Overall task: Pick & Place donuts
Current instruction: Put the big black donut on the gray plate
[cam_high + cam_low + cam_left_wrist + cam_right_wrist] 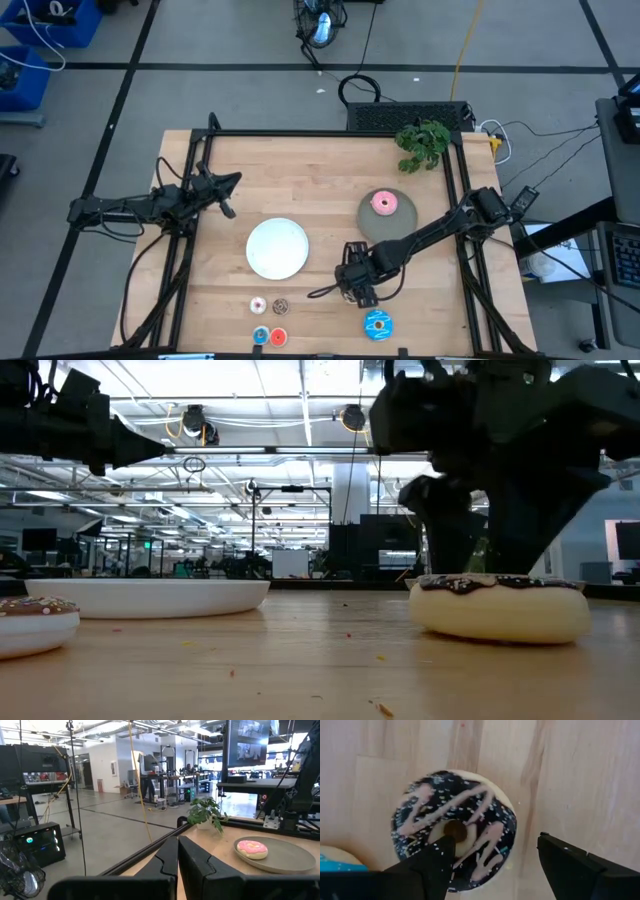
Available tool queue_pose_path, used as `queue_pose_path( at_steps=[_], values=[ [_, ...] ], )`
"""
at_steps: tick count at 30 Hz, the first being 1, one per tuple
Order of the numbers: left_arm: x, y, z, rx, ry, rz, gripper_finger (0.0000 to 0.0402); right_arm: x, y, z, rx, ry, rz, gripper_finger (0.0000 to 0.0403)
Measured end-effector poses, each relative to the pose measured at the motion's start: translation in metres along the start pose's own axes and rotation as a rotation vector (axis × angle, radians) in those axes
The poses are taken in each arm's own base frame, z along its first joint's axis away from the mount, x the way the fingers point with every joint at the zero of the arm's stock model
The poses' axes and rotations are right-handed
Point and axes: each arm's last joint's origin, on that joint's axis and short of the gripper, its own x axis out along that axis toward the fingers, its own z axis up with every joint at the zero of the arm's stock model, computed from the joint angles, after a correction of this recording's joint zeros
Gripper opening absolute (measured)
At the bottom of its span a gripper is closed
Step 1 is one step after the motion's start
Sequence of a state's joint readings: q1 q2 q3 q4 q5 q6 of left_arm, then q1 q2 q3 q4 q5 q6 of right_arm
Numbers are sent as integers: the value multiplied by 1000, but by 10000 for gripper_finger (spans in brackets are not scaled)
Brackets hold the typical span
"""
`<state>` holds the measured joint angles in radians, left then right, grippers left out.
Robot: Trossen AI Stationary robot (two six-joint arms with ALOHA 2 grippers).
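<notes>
Right gripper (492, 857) spread wide over brown donut (454, 836) on table (320, 170); left gripper (228, 197) closed, idle at left edge

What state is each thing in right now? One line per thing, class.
Brown donut: flat on the table, ungrasped.
Right claw: open, straddling the brown donut from above.
Pink donut: lying on the grey plate.
White plate: empty.
Blue donut: flat on the table near the front edge.
Left claw: shut, raised over the table's left side.
</notes>
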<state>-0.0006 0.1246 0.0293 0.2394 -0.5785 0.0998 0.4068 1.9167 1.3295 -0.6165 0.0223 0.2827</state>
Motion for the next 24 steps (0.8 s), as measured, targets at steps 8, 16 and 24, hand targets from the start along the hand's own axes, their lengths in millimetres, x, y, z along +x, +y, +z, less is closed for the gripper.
queue_pose_path(
  at_steps=[8,16,24],
  values=[
    [0,0,0,0,0,0,17,9,-5,0,7,-65,13,263],
    [0,0,0,0,0,1,17,20,-12,-15,10,-32,27,263],
    [0,0,0,-2,0,1,17,16,-11,-15,-1,-13,29,180]
  ],
)
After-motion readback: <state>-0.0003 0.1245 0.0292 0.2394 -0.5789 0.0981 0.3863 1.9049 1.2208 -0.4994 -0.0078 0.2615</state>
